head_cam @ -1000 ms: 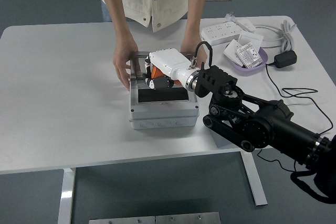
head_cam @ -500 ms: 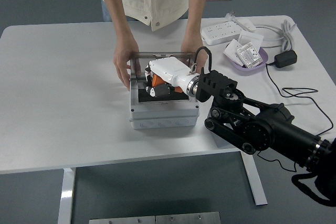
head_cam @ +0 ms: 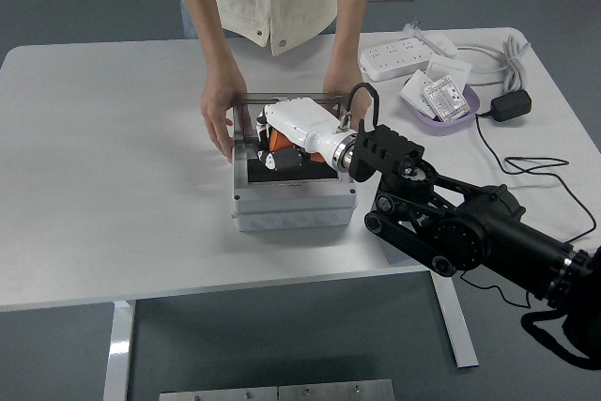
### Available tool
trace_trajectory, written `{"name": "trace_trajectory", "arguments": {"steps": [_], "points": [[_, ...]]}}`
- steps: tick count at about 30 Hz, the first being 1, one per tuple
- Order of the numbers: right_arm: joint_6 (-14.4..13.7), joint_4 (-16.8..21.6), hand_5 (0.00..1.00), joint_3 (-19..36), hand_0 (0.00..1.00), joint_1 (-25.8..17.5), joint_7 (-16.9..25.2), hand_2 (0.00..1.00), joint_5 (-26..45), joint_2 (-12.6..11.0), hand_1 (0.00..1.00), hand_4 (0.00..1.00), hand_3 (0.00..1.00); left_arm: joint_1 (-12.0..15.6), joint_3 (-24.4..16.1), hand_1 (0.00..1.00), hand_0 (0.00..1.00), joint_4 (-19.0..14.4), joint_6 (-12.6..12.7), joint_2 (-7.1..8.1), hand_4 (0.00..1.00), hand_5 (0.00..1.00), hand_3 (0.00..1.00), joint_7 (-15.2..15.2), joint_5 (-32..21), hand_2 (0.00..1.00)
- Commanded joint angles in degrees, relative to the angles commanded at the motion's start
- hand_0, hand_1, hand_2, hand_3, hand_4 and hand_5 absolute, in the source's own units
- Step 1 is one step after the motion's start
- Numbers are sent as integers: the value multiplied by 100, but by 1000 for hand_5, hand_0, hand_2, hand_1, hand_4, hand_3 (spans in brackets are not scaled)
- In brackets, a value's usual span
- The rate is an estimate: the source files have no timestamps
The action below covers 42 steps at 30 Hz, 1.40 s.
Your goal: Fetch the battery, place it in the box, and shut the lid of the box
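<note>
The right hand (head_cam: 282, 143) reaches from the four o'clock side over the open grey box (head_cam: 293, 196) at the middle of the white table (head_cam: 113, 185). Its white back covers most of the fingers, which curl down into the box opening; whether they grip the battery or have let go cannot be told from here. A dark lining, probably foam, lies flat inside the box beneath the hand, filling most of the opening.

A person at twelve o'clock steadies the box, with one hand (head_cam: 222, 119) at its ten o'clock corner and the other hand (head_cam: 344, 91) at the one o'clock corner. The clear lid (head_cam: 282, 100) appears to stand up along the far edge between those hands.

To do this step well, the battery should sit level and fully down before the fingers release; a raised corner would block the lid. The hand should then lift straight up, clear of the walls, before sweeping round to twelve o'clock to catch the lid. The person's fingers are near that path, so slow motion seems wise.

The left arm is out of sight.
</note>
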Motion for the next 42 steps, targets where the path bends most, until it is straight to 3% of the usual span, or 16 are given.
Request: {"name": "trace_trajectory", "arguments": {"steps": [4,5,10,11,16,17,27,34,35,42], "points": [[-9,-16,258,11,192,-9,-6,388,-40,11,285,343,489,-11,-7,750,585,0,-6,6,127,2,512,3,17,590],[-8,-18,323,12,243,-11,-7,456,-46,13,352,588,603,-12,-6,751,582,0,-8,7,102,2,512,2,18,591],[10,-33,323,20,243,-20,-11,456,-73,14,352,588,603,-12,-54,751,582,0,-16,4,102,2,512,13,68,591],[16,-37,251,22,317,-23,-11,505,-77,14,427,694,647,-12,-64,751,580,0,-19,2,97,2,510,17,80,589],[35,-41,251,32,317,-36,-11,505,-90,20,427,694,647,-11,-73,751,580,0,-29,-2,97,2,510,23,95,589],[35,-40,356,34,402,-37,-11,521,-91,21,465,824,663,-11,-71,752,581,0,-30,-2,91,2,511,24,94,591],[158,172,409,108,444,-66,-122,523,132,-41,476,875,683,-2,-52,752,583,0,-41,-10,87,2,515,32,88,594],[859,729,374,375,453,-39,-623,525,511,-204,474,853,680,16,-39,753,581,0,-48,-18,68,2,516,51,85,597],[981,817,421,413,420,-28,-711,501,554,-231,446,881,675,20,-33,754,581,0,-49,-17,63,2,515,53,80,597],[1603,1183,431,610,379,63,-1070,484,785,-349,427,876,664,28,44,754,583,0,-51,-8,64,2,515,59,13,598]]}}
